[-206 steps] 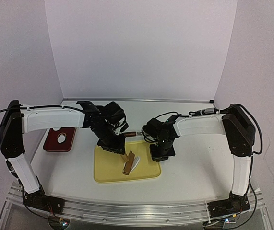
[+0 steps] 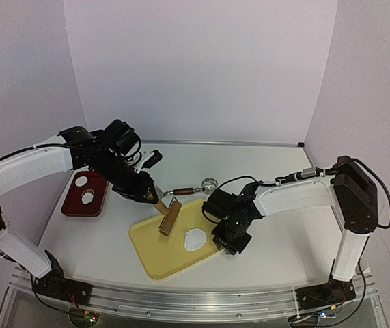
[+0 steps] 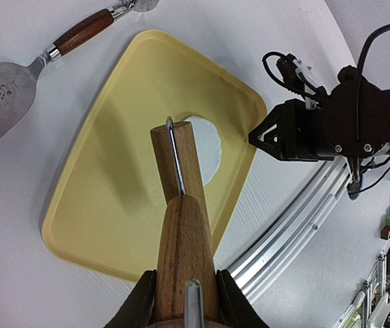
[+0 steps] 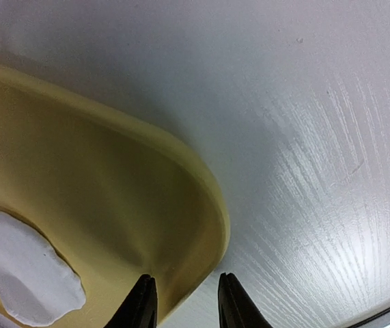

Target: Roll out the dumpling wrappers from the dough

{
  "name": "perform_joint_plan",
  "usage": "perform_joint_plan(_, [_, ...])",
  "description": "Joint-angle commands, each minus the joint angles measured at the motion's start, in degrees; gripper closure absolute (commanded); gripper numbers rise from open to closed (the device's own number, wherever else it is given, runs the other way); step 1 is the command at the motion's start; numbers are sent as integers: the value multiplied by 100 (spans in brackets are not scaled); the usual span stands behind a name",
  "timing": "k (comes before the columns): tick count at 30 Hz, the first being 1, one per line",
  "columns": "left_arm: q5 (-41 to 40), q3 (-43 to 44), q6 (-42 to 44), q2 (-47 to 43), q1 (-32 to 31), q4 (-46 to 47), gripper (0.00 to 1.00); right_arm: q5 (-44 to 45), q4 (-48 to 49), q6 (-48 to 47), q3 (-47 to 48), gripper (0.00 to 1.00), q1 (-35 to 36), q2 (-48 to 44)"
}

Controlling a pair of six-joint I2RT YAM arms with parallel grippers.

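While the left tool point(image 3: 186, 301) clamps the pin point(image 2: 168, 218) above the tray point(image 2: 150, 256), the dough point(image 2: 195, 239) lies flattened there and two wrappers point(image 2: 81, 181) sit on the plate point(image 2: 72, 208); we judge more rolling remains. The right tool point(image 4: 181, 301) straddles the tray rim; we cannot tell if it grips. Earlier, the pin rested on the dough.

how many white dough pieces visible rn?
3. One dough piece lies on the yellow tray, centre; two more sit on the red tray at far left. Others could be hidden.
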Motion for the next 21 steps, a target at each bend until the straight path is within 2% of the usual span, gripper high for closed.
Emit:
perform_joint_plan(1, [146, -8, 156, -225, 63, 337, 100, 235, -139, -83, 277, 73, 14, 141])
perform_joint_plan(5, [231, -91, 169, -196, 80, 459, 100, 377, -138, -231, 208, 82, 11, 143])
perform_joint_plan(11, [378, -123, 142, -108, 92, 588, 100, 585, -139, -850, 249, 90, -83, 151])
perform_joint_plan(21, [788, 336, -185, 621, 121, 817, 100, 262, -138, -3037, 790, 100, -887, 339])
